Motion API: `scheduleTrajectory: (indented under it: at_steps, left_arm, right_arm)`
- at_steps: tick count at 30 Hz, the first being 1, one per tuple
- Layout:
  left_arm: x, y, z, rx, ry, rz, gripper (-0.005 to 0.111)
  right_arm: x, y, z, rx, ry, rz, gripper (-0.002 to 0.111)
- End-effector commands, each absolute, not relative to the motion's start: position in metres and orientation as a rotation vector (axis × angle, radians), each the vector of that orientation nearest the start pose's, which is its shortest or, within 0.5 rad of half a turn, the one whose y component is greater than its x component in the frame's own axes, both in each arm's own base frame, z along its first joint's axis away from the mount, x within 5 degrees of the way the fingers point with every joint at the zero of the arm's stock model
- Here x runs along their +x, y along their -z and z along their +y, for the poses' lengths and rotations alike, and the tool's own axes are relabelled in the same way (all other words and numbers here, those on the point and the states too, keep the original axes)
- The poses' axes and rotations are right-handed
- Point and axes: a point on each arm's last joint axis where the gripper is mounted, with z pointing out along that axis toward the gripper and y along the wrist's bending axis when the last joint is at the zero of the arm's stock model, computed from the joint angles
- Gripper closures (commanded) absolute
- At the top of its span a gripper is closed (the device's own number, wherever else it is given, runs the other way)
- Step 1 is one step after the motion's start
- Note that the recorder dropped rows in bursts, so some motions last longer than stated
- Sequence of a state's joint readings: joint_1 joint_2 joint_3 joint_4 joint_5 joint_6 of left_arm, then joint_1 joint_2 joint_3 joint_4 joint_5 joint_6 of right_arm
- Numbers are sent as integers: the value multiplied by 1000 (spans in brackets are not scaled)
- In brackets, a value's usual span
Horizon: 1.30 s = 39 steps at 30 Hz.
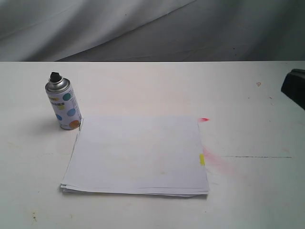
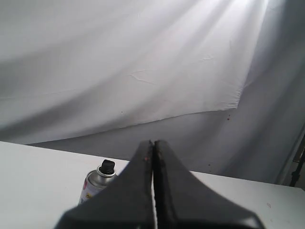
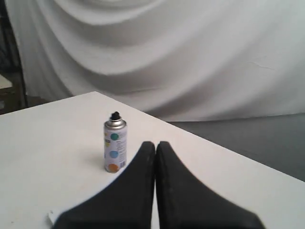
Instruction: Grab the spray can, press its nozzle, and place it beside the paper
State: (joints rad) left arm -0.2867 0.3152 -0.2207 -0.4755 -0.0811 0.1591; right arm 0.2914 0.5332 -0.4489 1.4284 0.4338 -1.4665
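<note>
Body of small silver-shouldered dotted spray can [image 2: 96, 180] hides behind clenched, empty left tool [image 2: 153, 143]; right tool [image 3: 156, 143] clenched too; can stands just beside corner of white rectangular paper stack [image 1: 138, 152], white desk [image 1: 152, 86] open around

A: Backdrop?
B: Pale grey-white cloth [image 1: 119, 28], hung loose behind the worktop [image 1: 143, 86]. Broad slanting folds. Strong bright patch on it in the left wrist view, with shaded bands elsewhere.
A: Worktop surface?
B: White, matte, lightly scuffed. Small red mark [image 1: 204, 119] right of centre. Faint pink smear [image 1: 217, 161] nearer the front. Thin dark line [image 1: 257, 156] runs from the smear toward the right edge. Brown speck [image 1: 259, 84] far right.
A: Anything past the cloth?
B: Dark upright frame [image 3: 12, 71] at the cloth's edge, seen in the right wrist view. Light soft, shadows weak.
</note>
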Motion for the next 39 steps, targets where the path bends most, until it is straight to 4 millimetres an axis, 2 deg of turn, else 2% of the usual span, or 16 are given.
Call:
scheduleTrajectory:
  at_steps: [1, 15, 19, 23, 28, 35, 39]
  left_arm:
    - [85, -271, -21, -68, 459, 1527, 107]
    - [85, -272, -21, -69, 459, 1523, 107]
    - [85, -272, -21, -69, 459, 1523, 107]
    - [85, -272, -21, -69, 459, 1523, 107]
    - [85, -272, -21, -69, 459, 1523, 107]
    - [85, -272, -21, -69, 459, 1523, 107]
    - [85, -272, -21, -68, 457, 1523, 107]
  right_arm:
    - [111, -302, 63, -478, -478, 1604, 108]
    - [114, -301, 62, -467, -466, 1616, 108]
    - [103, -310, 53, -419, -416, 1549, 108]
    - [82, -315, 44, -360, -422, 1456, 108]
    - [63, -296, 40, -329, -383, 1409, 108]
    - [71, -268, 28, -169, -305, 1504, 108]
    - [75, -256, 13, 19, -227, 1605, 108]
